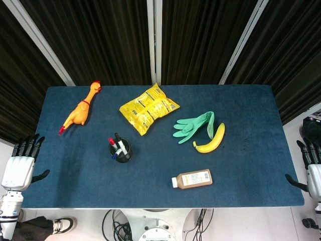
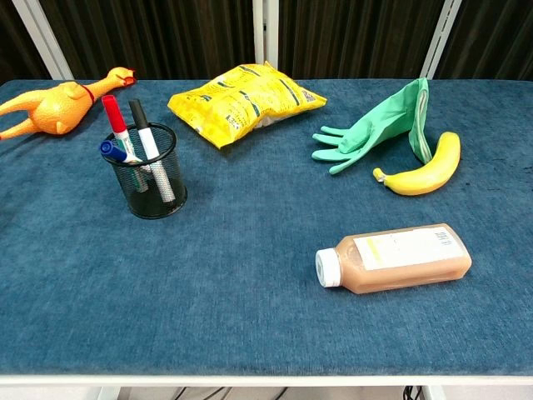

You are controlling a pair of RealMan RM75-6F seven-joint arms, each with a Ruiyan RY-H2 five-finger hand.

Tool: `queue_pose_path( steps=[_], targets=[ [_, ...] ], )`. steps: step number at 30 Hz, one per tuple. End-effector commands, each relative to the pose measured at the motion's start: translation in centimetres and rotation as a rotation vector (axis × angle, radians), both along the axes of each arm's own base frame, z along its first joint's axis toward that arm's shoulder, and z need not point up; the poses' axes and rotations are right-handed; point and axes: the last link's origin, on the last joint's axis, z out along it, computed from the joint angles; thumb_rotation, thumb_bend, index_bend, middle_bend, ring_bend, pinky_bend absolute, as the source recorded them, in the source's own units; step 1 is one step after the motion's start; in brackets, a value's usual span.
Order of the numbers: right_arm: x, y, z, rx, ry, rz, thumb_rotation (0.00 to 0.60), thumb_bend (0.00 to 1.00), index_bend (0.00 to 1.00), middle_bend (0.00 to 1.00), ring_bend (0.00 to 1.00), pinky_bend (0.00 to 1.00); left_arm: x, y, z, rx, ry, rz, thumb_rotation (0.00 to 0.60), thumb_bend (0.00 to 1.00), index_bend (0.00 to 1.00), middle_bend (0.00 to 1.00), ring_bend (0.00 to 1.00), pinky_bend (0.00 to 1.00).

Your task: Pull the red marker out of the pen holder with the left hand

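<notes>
A black mesh pen holder (image 1: 121, 150) (image 2: 152, 175) stands on the blue table, left of centre. In it the red marker (image 2: 114, 117) (image 1: 113, 145) leans toward the far left, beside a black marker (image 2: 144, 133) and a blue one (image 2: 113, 151). My left hand (image 1: 21, 159) hangs off the table's left edge, fingers spread, holding nothing, well to the left of the holder. My right hand (image 1: 311, 163) sits off the right edge, also empty with fingers apart. Neither hand shows in the chest view.
A rubber chicken (image 1: 80, 108) lies at the back left, a yellow snack bag (image 1: 149, 108) behind the holder. A green glove and a banana (image 1: 211, 140) lie to the right, a brown drink bottle (image 1: 192, 178) near the front edge.
</notes>
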Motion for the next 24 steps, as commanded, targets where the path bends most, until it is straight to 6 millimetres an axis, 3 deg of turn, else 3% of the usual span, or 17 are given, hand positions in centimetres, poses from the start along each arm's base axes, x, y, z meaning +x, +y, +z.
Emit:
queue_pose_path(
  steps=[1, 17, 24],
  targets=[
    [0.0, 0.0, 0.1, -0.004, -0.001, 0.001, 0.6, 0.09, 0.0, 0.0, 0.0, 0.0, 0.0, -0.1, 0.0, -0.002, -0.013, -0.011, 0.6, 0.13, 0.0, 0.0, 0.0, 0.0],
    [0.1, 0.0, 0.4, -0.006, -0.017, -0.002, 0.6, 0.09, 0.0, 0.0, 0.0, 0.0, 1.8, 0.7, 0.3, -0.031, -0.048, -0.052, 0.6, 0.13, 0.0, 0.0, 0.0, 0.02],
    [0.1, 0.0, 0.5, -0.007, -0.016, -0.009, 0.6, 0.09, 0.0, 0.0, 0.0, 0.0, 4.4, 2.5, 0.1, -0.08, -0.054, -0.114, 0.6, 0.13, 0.0, 0.0, 0.0, 0.06]
  ],
)
